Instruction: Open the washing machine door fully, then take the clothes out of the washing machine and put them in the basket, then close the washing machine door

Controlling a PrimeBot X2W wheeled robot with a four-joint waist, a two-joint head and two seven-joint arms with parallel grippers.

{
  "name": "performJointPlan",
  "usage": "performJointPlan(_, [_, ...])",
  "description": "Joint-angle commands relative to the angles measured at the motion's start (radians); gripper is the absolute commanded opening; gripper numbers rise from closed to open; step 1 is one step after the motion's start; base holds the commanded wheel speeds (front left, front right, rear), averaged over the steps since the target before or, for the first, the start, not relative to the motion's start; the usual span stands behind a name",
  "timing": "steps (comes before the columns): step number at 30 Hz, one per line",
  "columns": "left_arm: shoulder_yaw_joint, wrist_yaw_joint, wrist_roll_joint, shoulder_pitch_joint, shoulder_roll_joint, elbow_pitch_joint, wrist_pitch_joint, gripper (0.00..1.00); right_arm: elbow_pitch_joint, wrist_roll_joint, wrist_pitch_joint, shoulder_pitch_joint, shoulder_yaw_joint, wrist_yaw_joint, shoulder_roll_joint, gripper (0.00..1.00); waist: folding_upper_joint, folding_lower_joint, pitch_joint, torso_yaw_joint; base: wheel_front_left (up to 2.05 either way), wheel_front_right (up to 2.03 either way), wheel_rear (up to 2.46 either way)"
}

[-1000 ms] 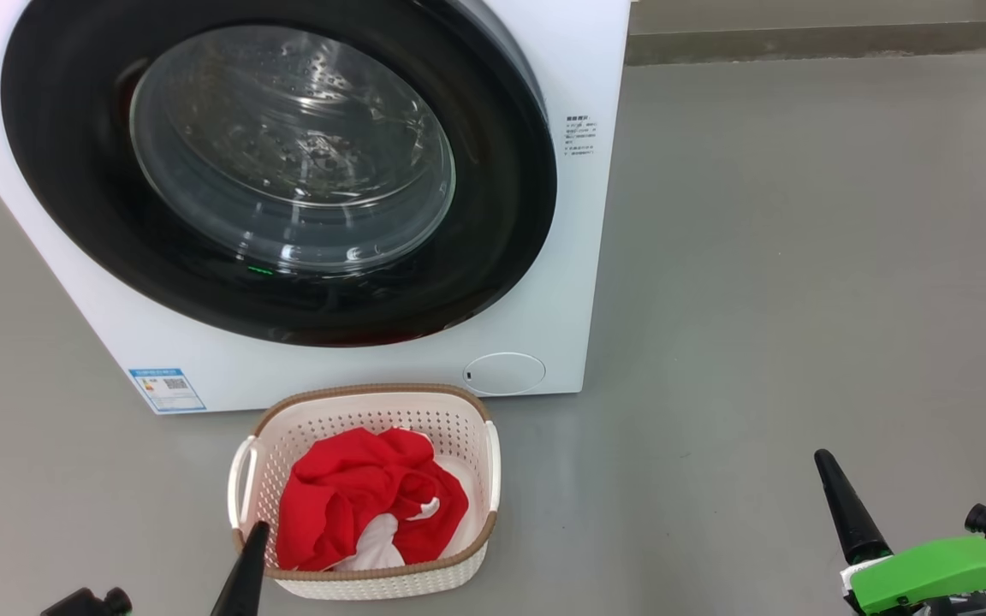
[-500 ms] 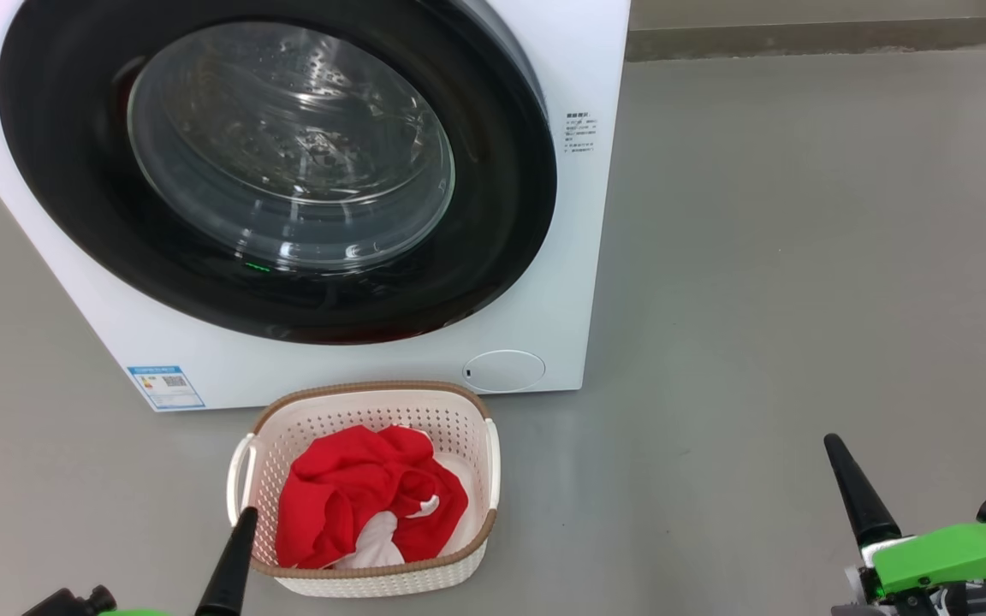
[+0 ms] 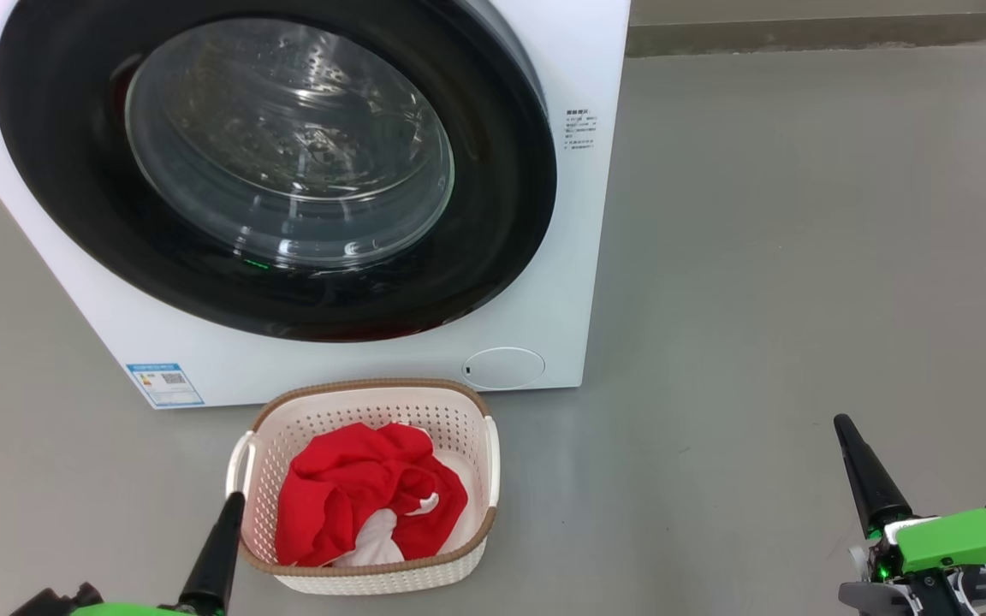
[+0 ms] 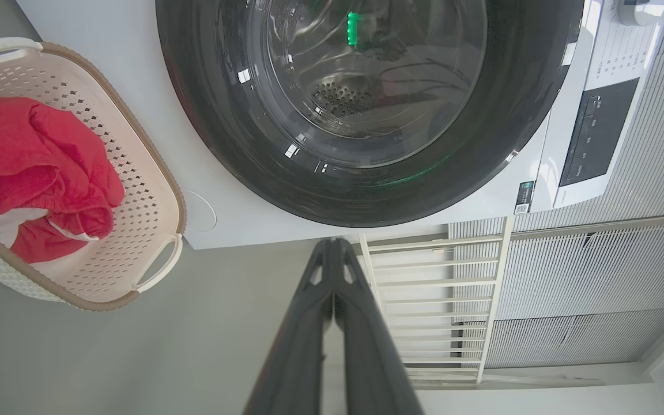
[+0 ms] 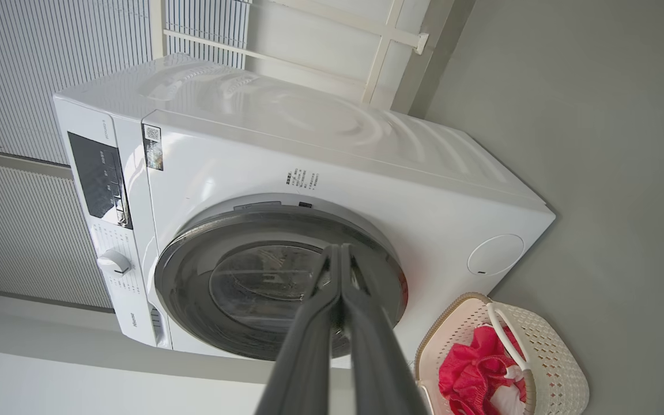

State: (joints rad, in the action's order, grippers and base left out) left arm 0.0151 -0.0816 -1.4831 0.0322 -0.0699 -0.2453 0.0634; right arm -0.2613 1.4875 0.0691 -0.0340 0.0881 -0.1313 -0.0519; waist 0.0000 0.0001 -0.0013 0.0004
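The white washing machine (image 3: 579,77) stands ahead with its round black-rimmed door (image 3: 493,214) closed against its front; the steel drum shows through the glass. On the floor in front sits the cream basket (image 3: 356,402) holding the red and white clothes (image 3: 356,496). My left gripper (image 3: 234,500) is shut and empty by the basket's near left corner. My right gripper (image 3: 842,423) is shut and empty, far to the right over bare floor. Both wrist views show the door (image 4: 516,144) (image 5: 193,259), the clothes (image 4: 26,155) (image 5: 470,369) and fingers pressed together (image 4: 333,245) (image 5: 340,251).
Grey floor (image 3: 801,257) stretches wide to the right of the machine. A white rail and ribbed wall panels (image 4: 568,276) stand behind it. A small round flap (image 3: 503,369) and a blue label (image 3: 164,384) sit low on the machine's front.
Both grippers have moved slightly up in the head view, the right one also drifting right. The whole picture has shifted up slightly as the camera moved. Door and clothes are unchanged.
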Motion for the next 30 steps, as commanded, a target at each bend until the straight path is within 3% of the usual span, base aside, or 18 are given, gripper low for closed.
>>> performJointPlan(1, [0.041,-0.022,-0.031,0.053,-0.008,0.016,0.008,0.00,0.023,0.029,0.006,-0.050,-0.011,0.000,-0.015,0.00,0.0000,-0.0001,0.000,0.000,0.00,0.00,0.00])
performJointPlan(12, [0.074,-0.049,-0.146,0.074,0.002,0.001,0.030,0.00,0.018,0.141,0.025,-0.072,0.002,0.001,-0.016,0.00,0.0000,-0.0001,0.004,0.000,0.00,0.00,0.00])
performJointPlan(30, [0.079,-0.049,-0.142,0.074,0.005,0.001,0.034,0.00,0.018,0.137,0.029,-0.072,0.007,0.001,-0.012,0.00,0.0000,-0.0001,0.004,0.000,0.00,0.00,0.00])
